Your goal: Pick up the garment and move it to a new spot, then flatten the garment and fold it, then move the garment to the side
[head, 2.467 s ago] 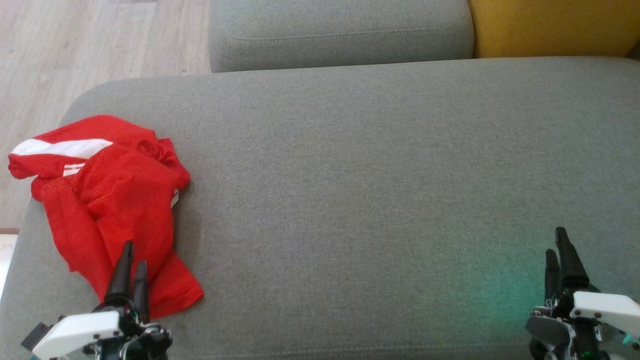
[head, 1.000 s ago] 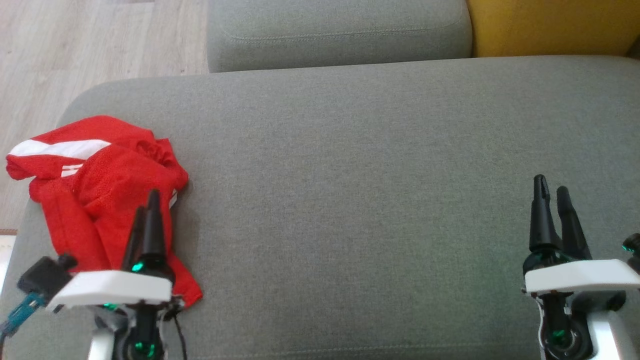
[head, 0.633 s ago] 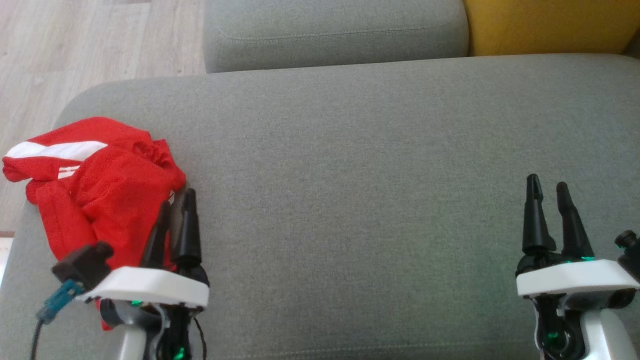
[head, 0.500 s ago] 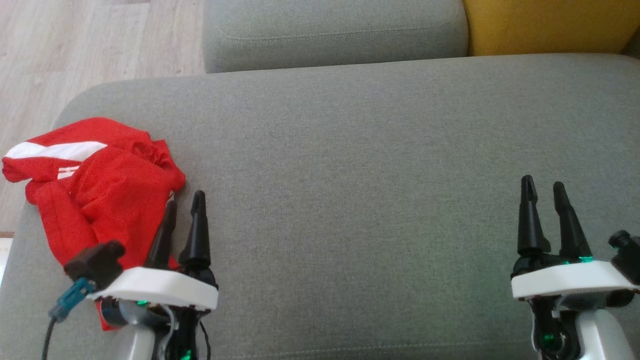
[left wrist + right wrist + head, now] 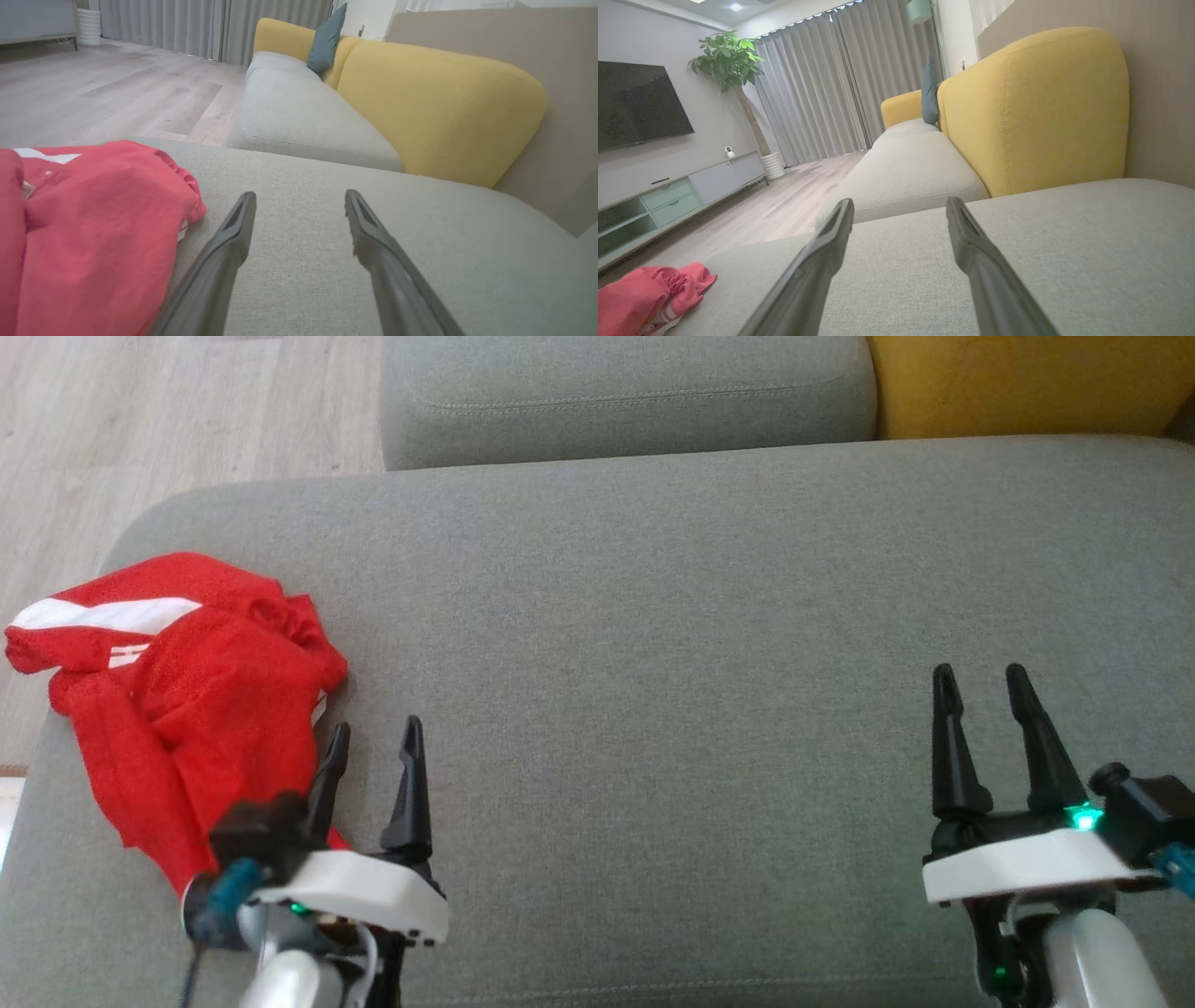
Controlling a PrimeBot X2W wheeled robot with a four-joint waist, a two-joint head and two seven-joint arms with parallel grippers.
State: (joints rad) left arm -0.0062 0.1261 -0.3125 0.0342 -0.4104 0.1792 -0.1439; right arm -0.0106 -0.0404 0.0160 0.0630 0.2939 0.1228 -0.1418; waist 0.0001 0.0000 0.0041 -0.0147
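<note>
Grey sofa seat: wide bare stretch from centre to right; rounded left edge drops to wood floor. Beyond the far edge: second cushion, yellow backrest at far right. Red garment crumpled at the seat's left edge, white-striped part reaching over the rim. Left end effector, fingers spread, nothing between them, just right of the garment; contact unclear. Right end effector spread too, well apart, over bare seat.
</note>
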